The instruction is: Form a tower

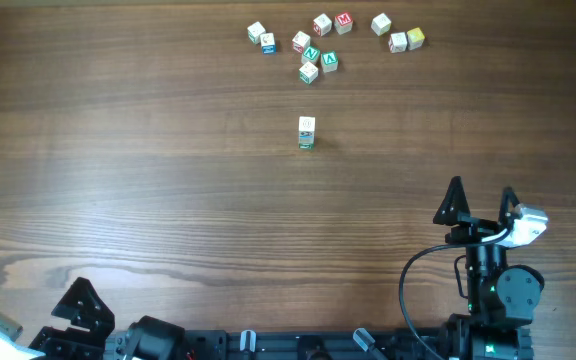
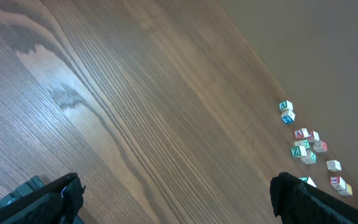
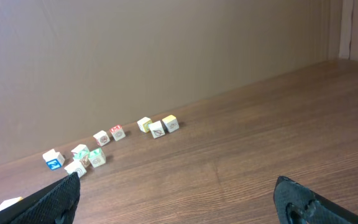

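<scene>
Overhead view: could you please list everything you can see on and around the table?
loose alphabet cubes: eleven, pale with red, green, blue or yellow faces, scattered near the far edge.
tower: one short column, pale cubes with green print, standing alone mid-table, apart from the loose ones.
table: one, brown wood grain, under everything.
cable: one, black, looping beside the right arm.
left gripper: one, black, open, near-left corner.
right gripper: one, black with a white part, open, near-right side.
</scene>
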`<state>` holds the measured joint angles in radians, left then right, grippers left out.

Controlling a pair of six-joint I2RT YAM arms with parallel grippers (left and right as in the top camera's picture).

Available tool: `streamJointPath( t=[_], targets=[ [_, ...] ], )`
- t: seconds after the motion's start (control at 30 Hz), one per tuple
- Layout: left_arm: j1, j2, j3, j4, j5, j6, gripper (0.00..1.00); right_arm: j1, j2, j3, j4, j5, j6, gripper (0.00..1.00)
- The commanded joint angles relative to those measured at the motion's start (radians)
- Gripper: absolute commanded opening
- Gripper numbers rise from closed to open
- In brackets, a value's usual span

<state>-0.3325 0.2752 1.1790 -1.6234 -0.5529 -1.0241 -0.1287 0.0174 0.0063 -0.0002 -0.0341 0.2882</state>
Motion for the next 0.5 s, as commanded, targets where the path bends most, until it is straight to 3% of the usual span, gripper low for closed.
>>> streamJointPath(
  t=[0.0, 0.1, 0.2, 0.47],
  targets=[
    [0.005, -0.005, -0.003, 0.002, -0.013, -0.009, 1.00, 0.004, -0.014, -0.001, 0.002, -0.020, -0.016, 1.00],
    [0.000, -0.005, -0.003, 0.002, -0.021, -0.009, 1.00, 0.004, -0.014, -0.001, 0.002, -0.020, -0.016, 1.00],
    [0.088, -0.005, -0.055, 0.068, -0.006, -0.009, 1.00, 0.004, -0.014, -0.001, 0.002, -0.020, -0.016, 1.00],
    [0.228, -0.077, -0.399, 0.394, 0.029, -0.009, 1.00, 0.004, -0.014, -0.001, 0.002, -0.020, -0.016, 1.00]
  ],
)
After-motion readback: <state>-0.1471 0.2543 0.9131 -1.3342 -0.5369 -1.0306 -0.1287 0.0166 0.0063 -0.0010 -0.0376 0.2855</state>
